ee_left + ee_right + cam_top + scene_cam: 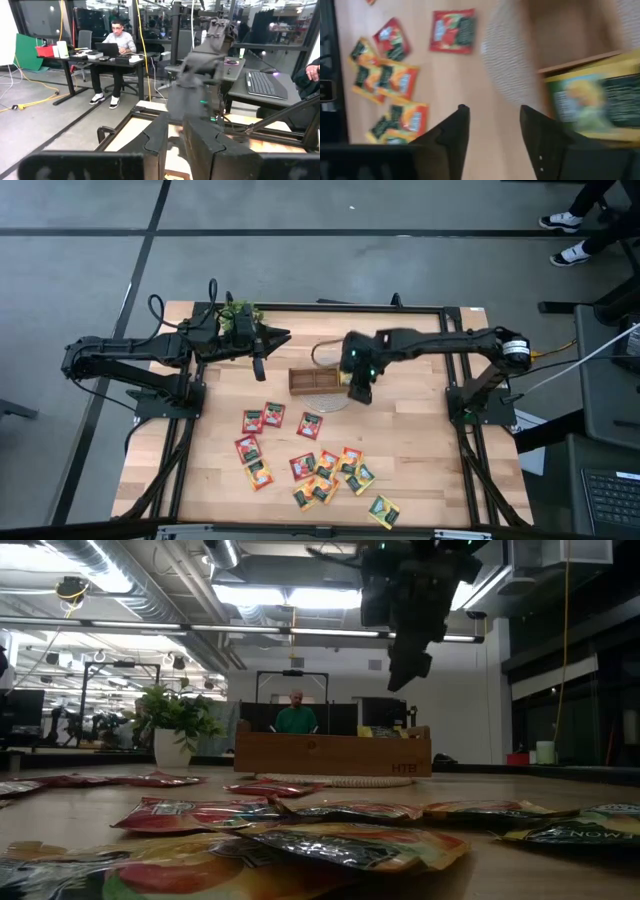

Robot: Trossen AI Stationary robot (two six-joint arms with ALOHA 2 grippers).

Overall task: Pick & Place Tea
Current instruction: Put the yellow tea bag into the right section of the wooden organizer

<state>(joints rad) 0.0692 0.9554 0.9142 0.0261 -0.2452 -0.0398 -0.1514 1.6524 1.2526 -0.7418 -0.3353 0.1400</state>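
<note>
Above the right end of the wooden tray (318, 383), our right hand (360, 392) hangs with its fingers (454, 131) parted and empty. A yellow-green sachet (597, 102) lies in the tray compartment under it. Red and orange tea sachets (310, 465) are scattered over the surface (420, 450) nearer us. Our left hand (260, 365) waits beside the potted plant (238, 313), fingers almost together, holding nothing.

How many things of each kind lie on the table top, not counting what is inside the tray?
Loose tea sachets: 12 (some overlap)
Wooden tray: 1
Woven mat under the tray: 1
Potted plant: 1
Total: 15
</note>
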